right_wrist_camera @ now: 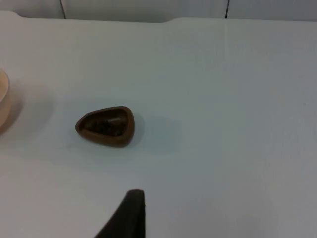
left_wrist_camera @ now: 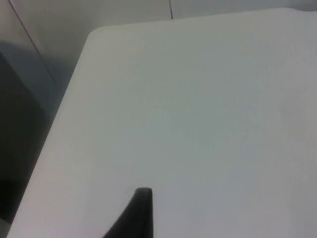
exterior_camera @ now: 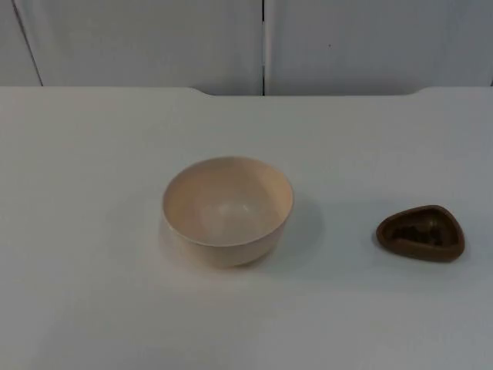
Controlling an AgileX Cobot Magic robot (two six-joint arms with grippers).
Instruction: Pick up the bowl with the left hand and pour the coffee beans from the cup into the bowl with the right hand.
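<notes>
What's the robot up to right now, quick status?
Left gripper's fingertip over bare table; right gripper's fingertip short of the cup. Bowl upright, empty, untouched; brown cup holds beans. Nothing between them.

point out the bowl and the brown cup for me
bowl [exterior_camera: 227, 210], top view, on its pale inner wall
cup [exterior_camera: 420, 233], top view, on its dark inside where the beans sit
cup [right_wrist_camera: 105, 126], right wrist view, on its inside

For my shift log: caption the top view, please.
Empty cream bowl and brown cup of beans stand apart on the table.
</notes>
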